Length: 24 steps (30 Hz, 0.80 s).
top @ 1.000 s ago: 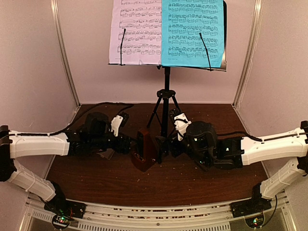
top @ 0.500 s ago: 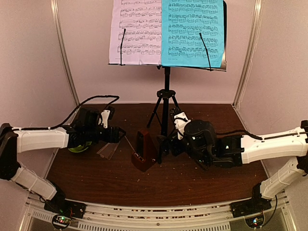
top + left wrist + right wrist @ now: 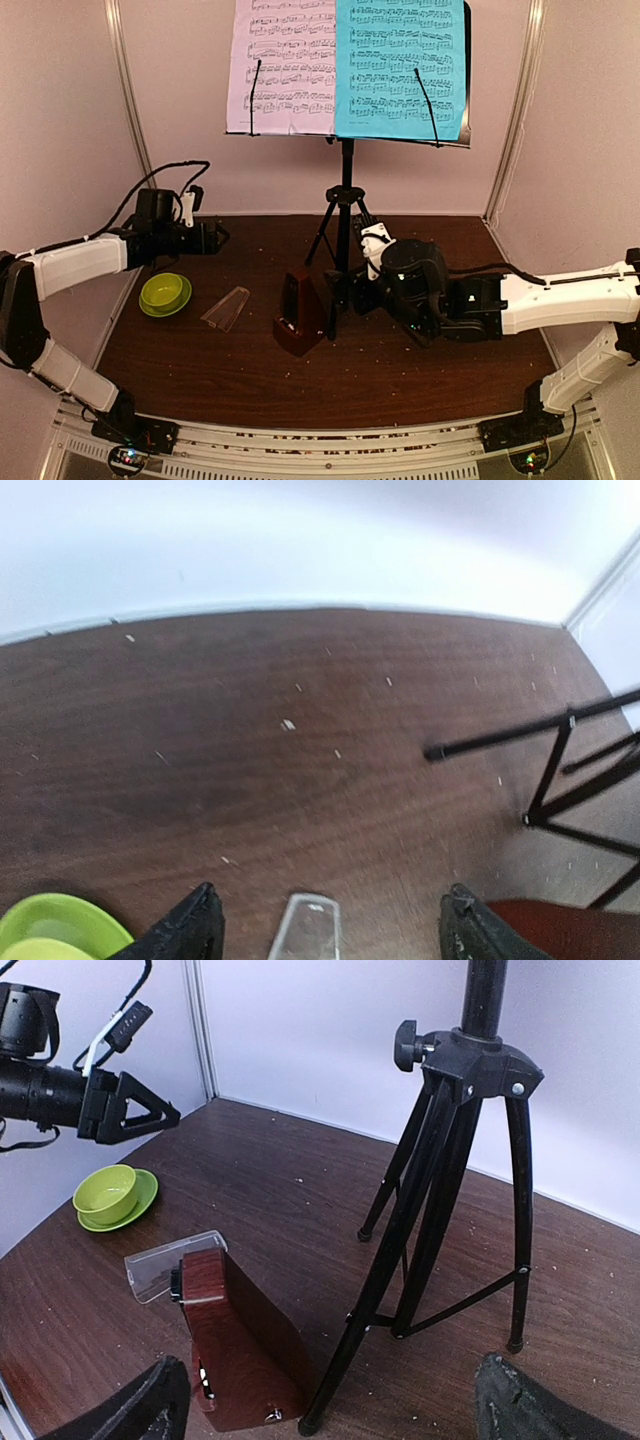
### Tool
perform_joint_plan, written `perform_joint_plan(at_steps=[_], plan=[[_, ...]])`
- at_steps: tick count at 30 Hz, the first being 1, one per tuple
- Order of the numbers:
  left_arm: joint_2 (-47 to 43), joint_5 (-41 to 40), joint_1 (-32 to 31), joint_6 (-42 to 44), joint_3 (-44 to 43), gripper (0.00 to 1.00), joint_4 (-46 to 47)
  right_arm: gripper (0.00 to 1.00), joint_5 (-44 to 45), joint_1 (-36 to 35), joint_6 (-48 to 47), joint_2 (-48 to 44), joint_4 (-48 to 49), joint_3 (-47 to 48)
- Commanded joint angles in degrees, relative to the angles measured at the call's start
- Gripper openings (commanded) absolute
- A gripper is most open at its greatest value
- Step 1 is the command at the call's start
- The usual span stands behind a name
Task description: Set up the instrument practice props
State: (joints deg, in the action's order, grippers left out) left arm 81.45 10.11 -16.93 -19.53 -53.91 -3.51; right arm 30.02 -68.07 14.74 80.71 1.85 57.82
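Far left of the overhead view, the left tool (image 3: 214,237) hangs above the dark wooden desk (image 3: 240,380), jaws apart, nothing in them. Below it in the frame there's a lime-green bowl (image 3: 165,293), then a clear plastic cover (image 3: 226,308) lying flat on the desk, well apart from what it belongs to.

Dead centre is the small brown wooden pyramid metronome (image 3: 303,312), upright and uncovered, just beside the near leg of the black tripod music stand (image 3: 345,215). Up at the top centre, the white music sheet (image 3: 282,65) and the cyan music sheet (image 3: 400,65) sit side by side on the stand, each pinned by a thin black arm.

Right of centre, the right tool (image 3: 340,297) has its jaws spread wide and empty, aimed at the metronome and the tripod legs.

My read: sheets are up and the cover is off, and the left tool has just let go of the metronome's pendulum, so that step is done. That calls for a careful retreat by the right tool, since the tripod leg is right there to knock.
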Motion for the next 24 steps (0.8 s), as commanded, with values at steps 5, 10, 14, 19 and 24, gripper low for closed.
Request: perform_joint_plan(at_steps=[5,10,14,19,24], plan=[[0.46,-1.02,2.34,6.91,-15.16,0.82,-11.81,1.0,2.71,1.04,-1.21,-3.1,-0.16,0.65],[1.03,-3.49,2.35,8.79,-21.41,0.85,-17.46,1.0,3.35,2.23,-1.1,-6.28,-0.74,-0.21],[-0.63,-4.93,2.35,8.48,-21.74,0.9,-17.51,1.0,3.68,3.44,-0.77,-10.3,-1.8,-1.64],[-3.29,-6.24,2.34,7.37,-21.34,0.98,-18.65,1.0,3.85,5.49,-0.36,-15.65,-3.75,-3.58],[-6.51,-6.88,2.34,6.06,-20.32,0.98,-20.42,1.0,3.91,8.02,0.57,-21.05,-6.66,-5.65]])
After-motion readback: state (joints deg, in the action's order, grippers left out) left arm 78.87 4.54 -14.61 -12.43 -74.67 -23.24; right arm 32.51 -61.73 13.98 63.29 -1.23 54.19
